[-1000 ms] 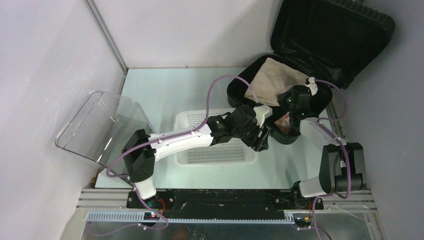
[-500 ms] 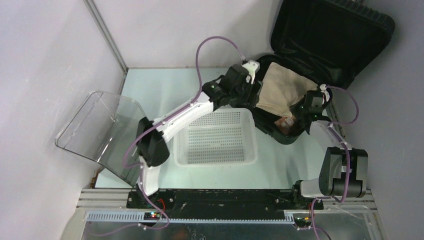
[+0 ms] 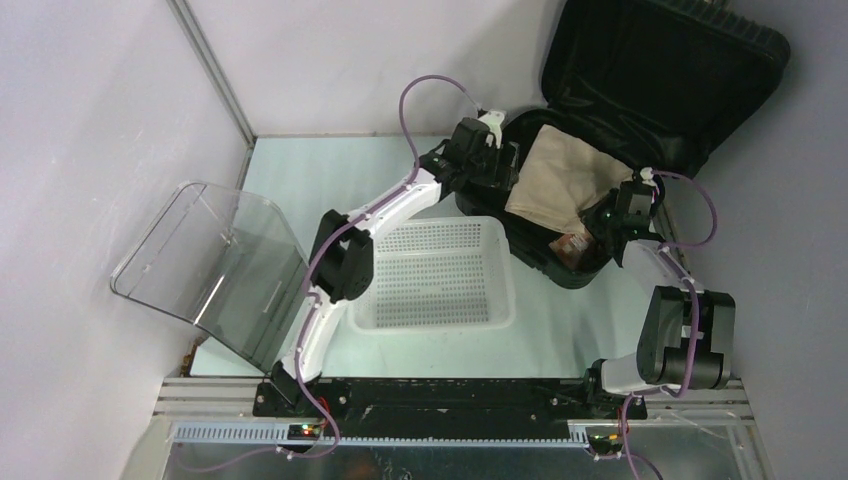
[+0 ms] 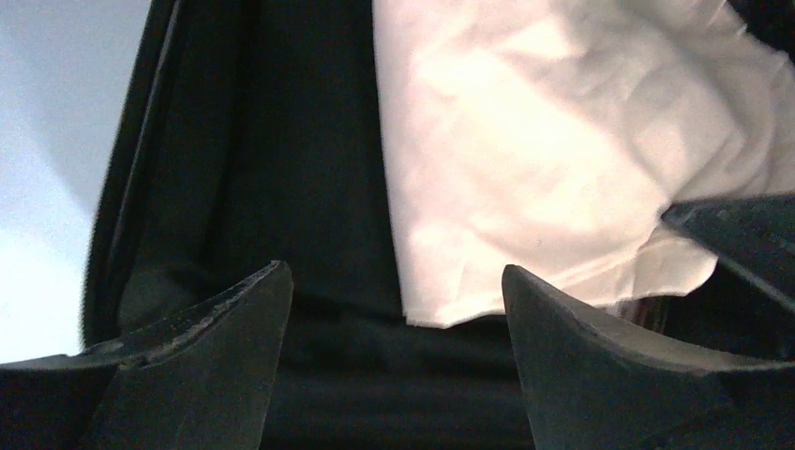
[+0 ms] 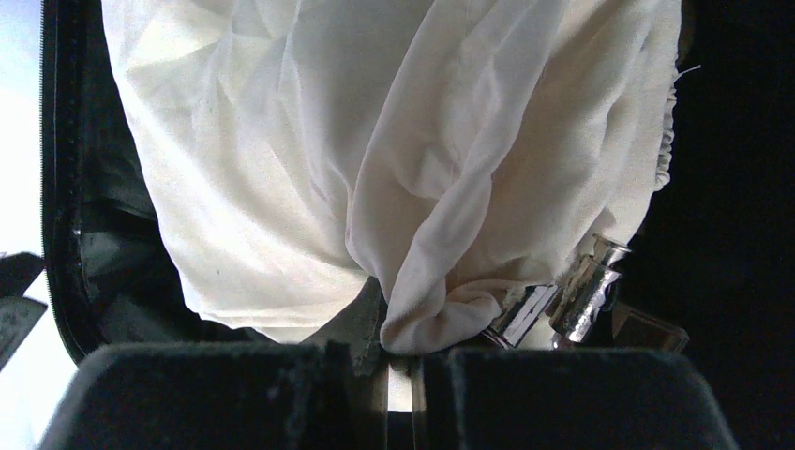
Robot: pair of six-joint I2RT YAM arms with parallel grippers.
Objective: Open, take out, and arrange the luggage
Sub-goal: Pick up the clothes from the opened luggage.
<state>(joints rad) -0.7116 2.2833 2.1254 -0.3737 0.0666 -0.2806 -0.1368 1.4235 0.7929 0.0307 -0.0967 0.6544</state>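
Hovering over the left rim of the luggage (image 3: 660, 60), left jaws gape wide; right jaws pinch the beige cloth (image 3: 560, 180).

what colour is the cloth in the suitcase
Cream-beige crumpled cloth, best seen in the right wrist view.

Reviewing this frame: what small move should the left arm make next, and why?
Probably lower the open left gripper onto the edge of the beige cloth just below it and close. The right gripper is shut on a bunched fold, but the cloth lies inside the open luggage. A second grip should help to lift it towards the white basket.
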